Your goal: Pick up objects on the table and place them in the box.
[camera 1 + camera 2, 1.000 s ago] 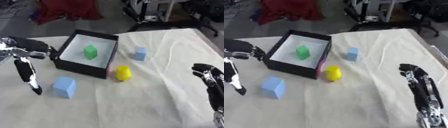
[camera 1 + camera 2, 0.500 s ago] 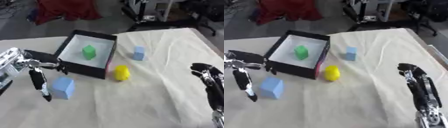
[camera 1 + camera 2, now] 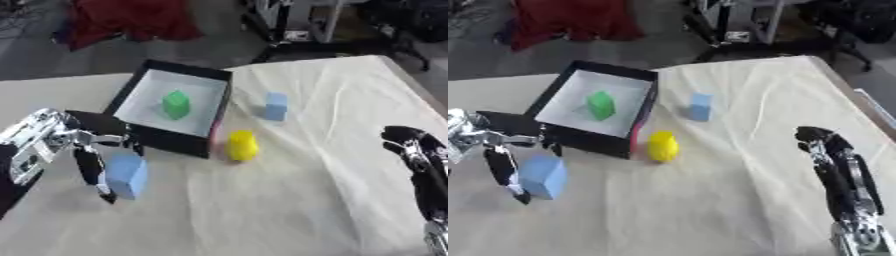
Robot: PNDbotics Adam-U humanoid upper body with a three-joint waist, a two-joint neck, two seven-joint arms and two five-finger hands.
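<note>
the left hand (image 3: 87,150) brackets the big blue block (image 3: 125,175), with the box (image 3: 140,137) wall close behind it. a yellow piece (image 3: 241,145) sits just beside the box's near corner, a small blue block (image 3: 276,106) beyond. open cloth (image 3: 289,210) lies between these and the right hand (image 3: 833,160).

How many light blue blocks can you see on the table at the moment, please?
2. The larger light blue block sits near the table's left edge, beside the left hand. The smaller light blue block stands right of the black box. None looks hidden.
</note>
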